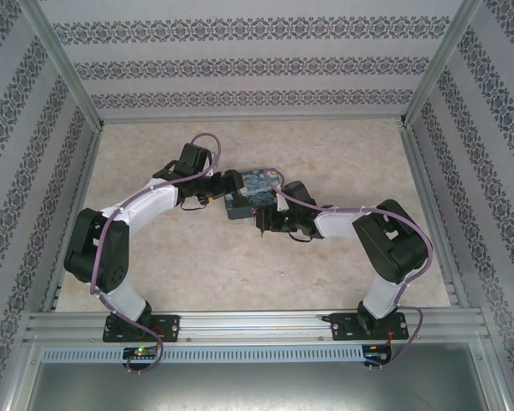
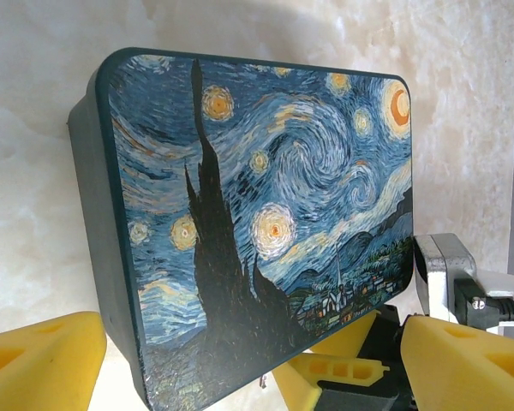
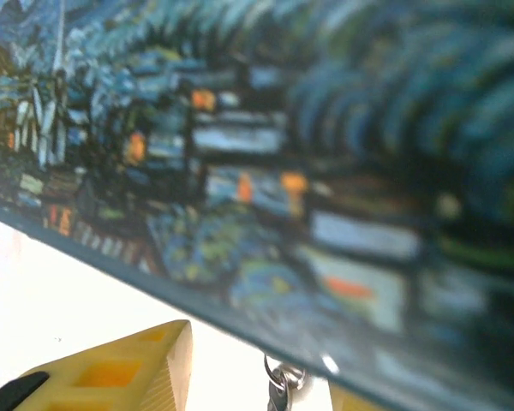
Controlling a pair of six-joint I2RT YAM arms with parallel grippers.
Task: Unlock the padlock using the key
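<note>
Your left arm [image 1: 111,244] and right arm [image 1: 390,244] look alike. Both have bulky black joint housings and white shells on the links, and each stands on a black base plate [image 1: 141,328] at the near edge. A lilac cable [image 1: 207,141] loops along each arm. Your left gripper [image 2: 257,342] has bright yellow fingers [image 2: 43,364] with square recesses. Beside the right one sits a silvery block [image 2: 441,270] with a round-headed screw [image 2: 477,302].

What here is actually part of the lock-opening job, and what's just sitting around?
Part of the job:
- left pincer
- right pincer
- small metal ring beside the right pincer's yellow finger, probably the key's

Just there:
- painted starry-night tin, between the two pincers
- pale stone-look table
</note>
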